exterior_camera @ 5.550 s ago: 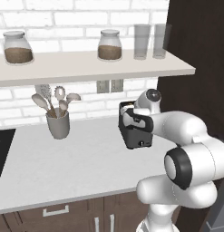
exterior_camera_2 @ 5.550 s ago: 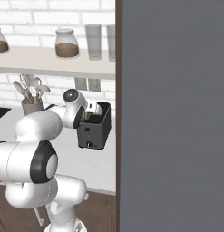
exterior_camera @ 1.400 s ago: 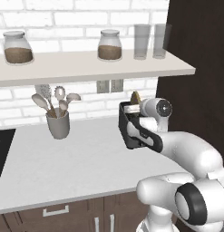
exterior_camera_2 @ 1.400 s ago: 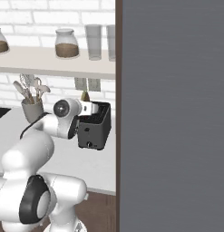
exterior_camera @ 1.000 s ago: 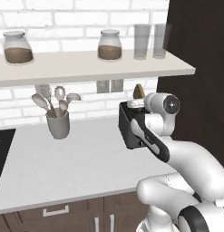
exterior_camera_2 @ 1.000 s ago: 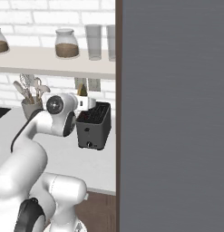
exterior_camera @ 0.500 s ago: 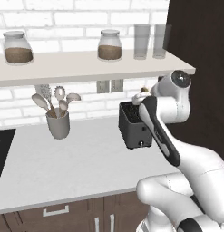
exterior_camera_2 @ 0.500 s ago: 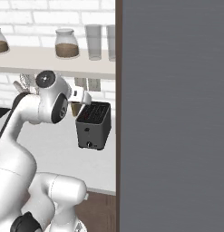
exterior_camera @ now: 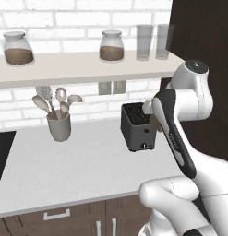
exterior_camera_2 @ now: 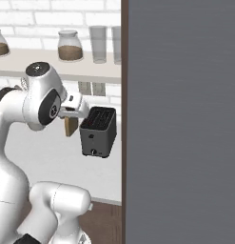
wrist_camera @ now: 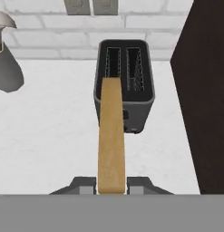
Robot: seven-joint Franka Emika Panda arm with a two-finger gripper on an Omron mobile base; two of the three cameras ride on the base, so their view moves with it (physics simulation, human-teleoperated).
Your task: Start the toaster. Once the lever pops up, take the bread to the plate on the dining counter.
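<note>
Glossy white rounded arm, dark joint bands.

A grey utensil cup with spoons stands near the worktop's back edge. On the shelf sit two jars and two glasses.

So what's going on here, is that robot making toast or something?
Pretty much. The white robot arm has a slice of bread pinched between its fingers and holds it in the air just in front of the black toaster, whose two slots are empty. The toaster sits on the white counter under the brick wall, near a cup of utensils. The slice is out of the toaster but has not been set down anywhere yet.
</note>
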